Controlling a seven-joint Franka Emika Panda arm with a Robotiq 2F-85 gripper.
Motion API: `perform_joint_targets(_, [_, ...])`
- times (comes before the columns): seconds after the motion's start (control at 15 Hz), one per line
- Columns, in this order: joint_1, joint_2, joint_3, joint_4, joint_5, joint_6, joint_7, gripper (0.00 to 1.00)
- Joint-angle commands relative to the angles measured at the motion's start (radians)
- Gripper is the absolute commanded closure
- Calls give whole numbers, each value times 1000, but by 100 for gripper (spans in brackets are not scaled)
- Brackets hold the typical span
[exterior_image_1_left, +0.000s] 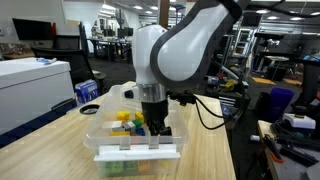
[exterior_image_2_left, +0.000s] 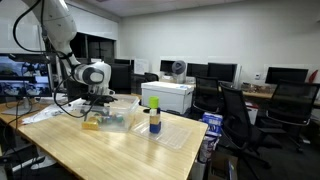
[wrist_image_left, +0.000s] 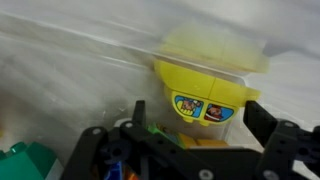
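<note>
1. In an exterior view, the arm bends down over a clear bin (exterior_image_1_left: 138, 153) that sits on the wooden surface (exterior_image_1_left: 215, 150), close to its near edge. The claw (exterior_image_1_left: 155, 124) is sunk inside the bin among coloured pieces, so its spread cannot be read from here.
2. In an exterior view, the bin lies toward the far left corner of the surface, beside the arm. A stack of coloured blocks (exterior_image_2_left: 154, 122) stands well apart from it, nearer the middle of the surface.
3. In the wrist view, a yellow toy (wrist_image_left: 205, 90) with a picture sticker lies against the bin's pale wall.
   - The dark fingers (wrist_image_left: 268, 125) stand wide, one on either side of the toy, and grip nothing. Whether they touch it cannot be told.
   - A green block (wrist_image_left: 25, 160) lies at the lower left.
   - The step looks like the approach to a grasp of the yellow toy.
   - A next move would call for keeping the toy centred, staying off the wall, and closing evenly.
</note>
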Motion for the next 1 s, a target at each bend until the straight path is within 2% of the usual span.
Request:
perform_joint_targets(0.0, [37, 38, -34, 11, -89, 34, 116, 0])
perform_joint_targets(0.07, [48, 40, -50, 15, -128, 42, 158, 0])
perform_joint_targets(0.13, [64, 41, -73, 14, -179, 63, 215, 25])
perform_joint_targets(0.2, [82, 43, -98, 19, -230, 70, 286, 27])
perform_joint_targets(0.47, [153, 46, -221, 45, -426, 145, 553, 56])
perform_joint_targets(0.8, [223, 52, -349, 94, -608, 157, 858, 91])
perform_joint_targets(0.87, [208, 48, -332, 97, -585, 135, 856, 95])
perform_joint_targets(0.93, [188, 44, -308, 98, -548, 116, 831, 54])
